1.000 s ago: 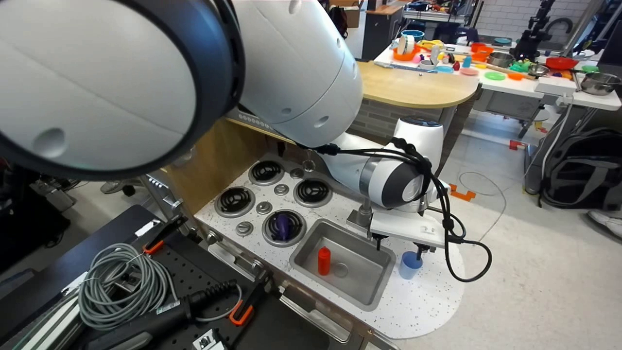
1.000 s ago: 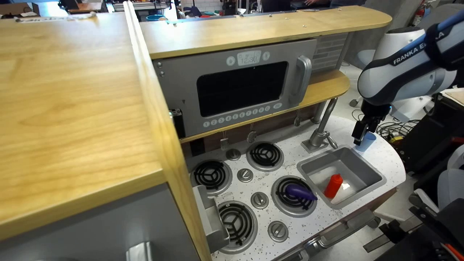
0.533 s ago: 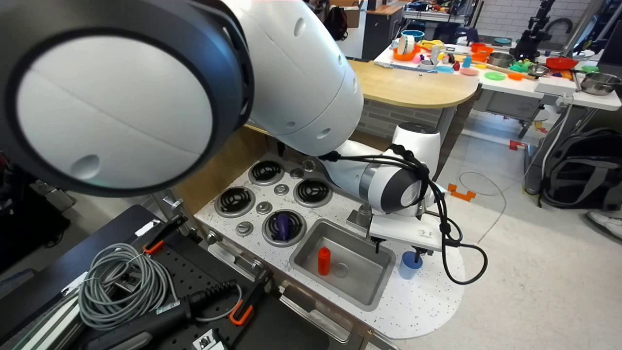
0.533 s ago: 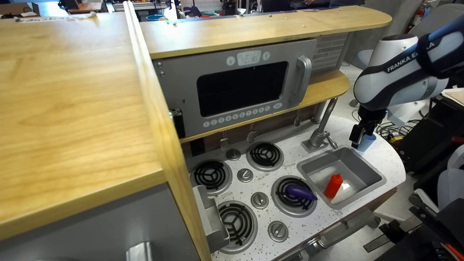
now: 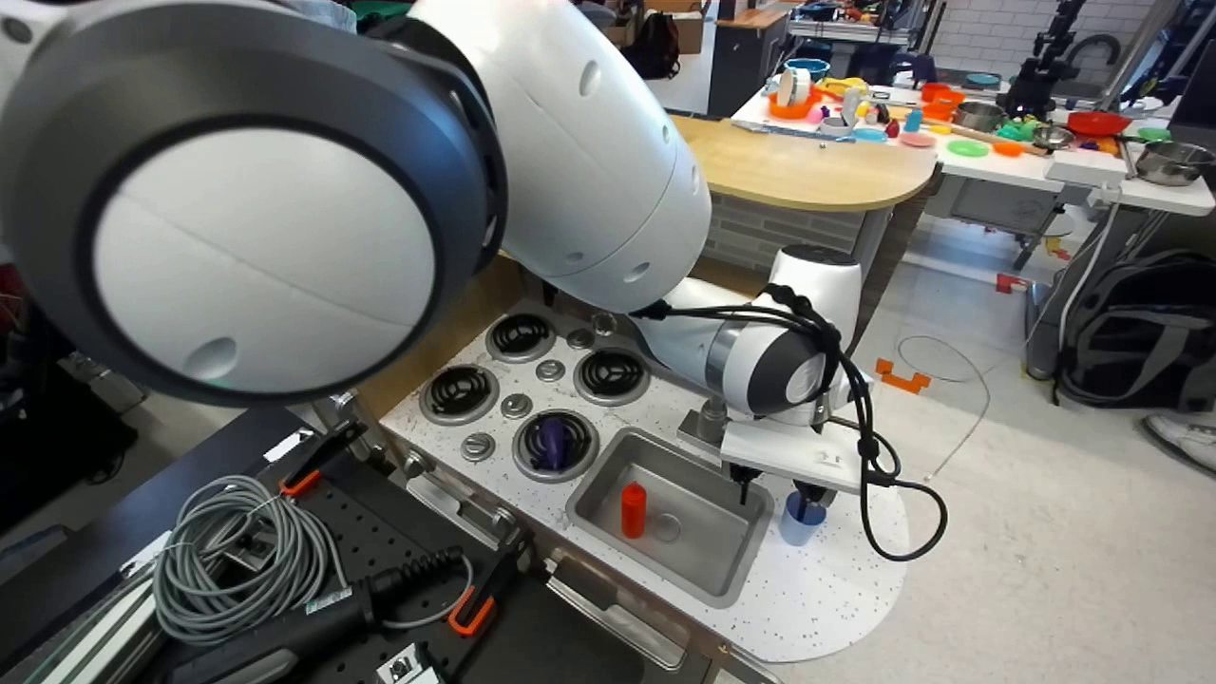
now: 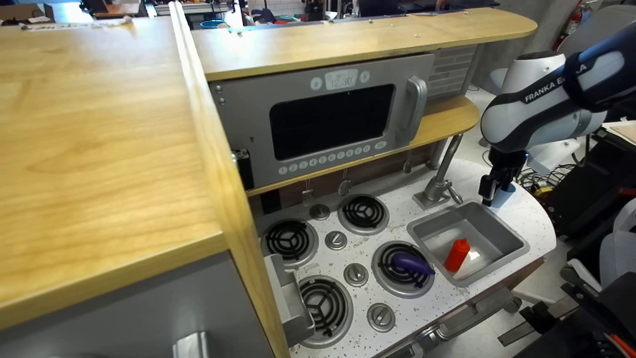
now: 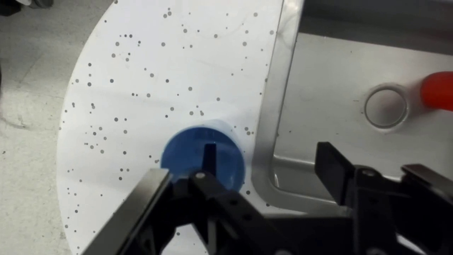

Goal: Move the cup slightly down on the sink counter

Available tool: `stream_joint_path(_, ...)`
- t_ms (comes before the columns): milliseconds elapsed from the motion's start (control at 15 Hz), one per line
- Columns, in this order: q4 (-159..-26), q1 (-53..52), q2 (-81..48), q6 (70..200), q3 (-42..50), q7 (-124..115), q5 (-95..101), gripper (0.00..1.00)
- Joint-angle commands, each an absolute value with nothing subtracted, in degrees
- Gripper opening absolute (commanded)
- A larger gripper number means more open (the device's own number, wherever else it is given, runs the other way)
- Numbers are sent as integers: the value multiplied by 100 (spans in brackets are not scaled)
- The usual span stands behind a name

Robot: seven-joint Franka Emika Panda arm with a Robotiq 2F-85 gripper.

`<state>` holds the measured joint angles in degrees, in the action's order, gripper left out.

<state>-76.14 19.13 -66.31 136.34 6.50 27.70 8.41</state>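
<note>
The light-blue cup (image 5: pixel 796 528) stands upright on the white speckled sink counter (image 5: pixel 836 613), beside the sink's end. It also shows in an exterior view (image 6: pixel 505 197), partly behind my gripper, and in the wrist view (image 7: pixel 185 150) with its mouth facing the camera. My gripper (image 5: pixel 772 505) is open, pointing down. In the wrist view my gripper (image 7: pixel 266 145) has one finger within the outline of the cup's mouth, seemingly dipping inside. The other finger is apart, over the sink basin. The cup's wall between the fingers is not gripped.
The grey sink basin (image 5: pixel 684 562) holds a red bottle (image 5: pixel 634 510). The metal faucet (image 6: pixel 439 184) rises behind the sink, close to the gripper. A purple object (image 6: pixel 411 263) lies on a burner. The counter's rounded edge (image 7: pixel 60 141) is beyond the cup.
The gripper has moved down a little, so one finger sits lower at the cup's mouth. The arm's upper links shifted slightly. The cup has not visibly moved.
</note>
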Motion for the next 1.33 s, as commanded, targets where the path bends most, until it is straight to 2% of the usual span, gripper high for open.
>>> stream_joint_path(0,-7248,1902,-6812,13366,686,2604,924,42)
stream_joint_path(267,-7119,1915,-6816,13296,729,2494,908,12)
stream_joint_path(400,-7052,1928,-6798,13239,762,2413,896,0)
stream_joint_path(933,-7332,2101,-6548,13133,963,2063,853,1)
stream_joint_path(1267,-7683,2298,-6252,12938,786,2407,785,1)
